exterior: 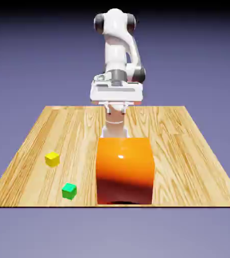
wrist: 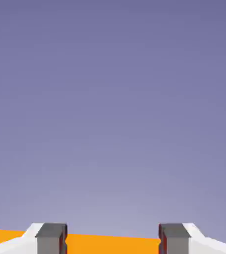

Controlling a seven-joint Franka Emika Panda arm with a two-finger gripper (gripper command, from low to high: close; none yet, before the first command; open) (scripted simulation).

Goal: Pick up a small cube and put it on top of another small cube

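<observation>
The small green cube (exterior: 69,191) lies on the wooden table (exterior: 187,151) near its front edge, at the exterior view's left. The small yellow cube (exterior: 52,159) sits a little behind it and further left, apart from it. My gripper (exterior: 115,126) points forward right behind the big orange block (exterior: 125,169), far from both cubes. In the hand view the gripper (wrist: 113,240) is open, its grey fingertips (wrist: 51,238) wide apart, with a strip of the orange block (wrist: 112,245) showing between them and plain backdrop above. Nothing is held.
The big glossy orange block stands at the table's front middle, between my hand and the camera, and the fingers show in full above it. It is to the right of both cubes in the exterior view.
</observation>
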